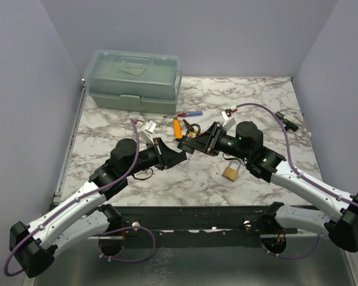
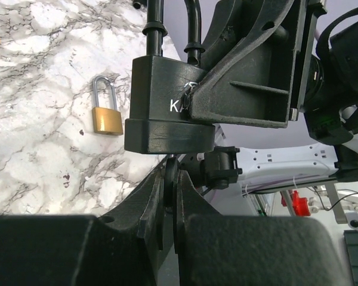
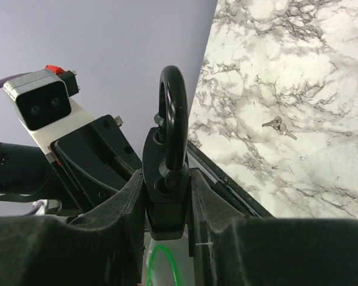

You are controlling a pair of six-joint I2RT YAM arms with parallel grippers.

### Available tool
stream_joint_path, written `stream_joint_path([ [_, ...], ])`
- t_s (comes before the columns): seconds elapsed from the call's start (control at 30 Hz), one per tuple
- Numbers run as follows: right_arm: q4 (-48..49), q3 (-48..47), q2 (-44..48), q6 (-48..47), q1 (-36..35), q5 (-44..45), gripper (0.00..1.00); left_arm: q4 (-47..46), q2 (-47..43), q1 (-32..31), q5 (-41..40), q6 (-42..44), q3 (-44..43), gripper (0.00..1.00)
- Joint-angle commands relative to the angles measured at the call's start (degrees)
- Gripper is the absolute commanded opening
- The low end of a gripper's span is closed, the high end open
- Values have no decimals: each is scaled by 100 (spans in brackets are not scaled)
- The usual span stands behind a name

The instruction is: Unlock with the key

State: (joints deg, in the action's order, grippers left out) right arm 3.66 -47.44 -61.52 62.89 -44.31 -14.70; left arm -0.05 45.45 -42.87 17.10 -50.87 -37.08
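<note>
Tallied here: two padlocks, one black padlock (image 2: 158,104) and one brass padlock (image 1: 230,173); one key (image 2: 170,174), one key bunch (image 3: 277,125), one plastic box (image 1: 134,80), one screwdriver (image 1: 190,114).

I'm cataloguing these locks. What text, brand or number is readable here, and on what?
"K": white, on the black padlock; the letters after it are covered.
Brass padlock: any marking is too small to read.
Nothing else is legible.

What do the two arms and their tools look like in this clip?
The left arm and right arm have white lower links, black joints and black upper housings, each trailed by a purple cable. Green lights glow on the right one. The left tool and right tool have broad matte-black fingers. A white camera block sits at each wrist.
</note>
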Motion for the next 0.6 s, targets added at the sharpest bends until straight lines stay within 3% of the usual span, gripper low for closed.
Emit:
stream_joint_path([
  [0.0,383,-346,109,52,-40,-19,0,412,65,45,-460,290,-92,0],
  [0.1,365,-337,150,39,-37,16,0,471,16,49,-400,364,-86,4],
  [0.23,393,-313,215,30,-42,50,0,590,-105,46,-308,382,-31,34],
  [0.37,419,-294,263,30,-37,57,0,682,-270,46,-200,318,51,56],
  [0.57,513,-253,333,22,-42,32,0,761,-585,50,-13,198,105,71],
])
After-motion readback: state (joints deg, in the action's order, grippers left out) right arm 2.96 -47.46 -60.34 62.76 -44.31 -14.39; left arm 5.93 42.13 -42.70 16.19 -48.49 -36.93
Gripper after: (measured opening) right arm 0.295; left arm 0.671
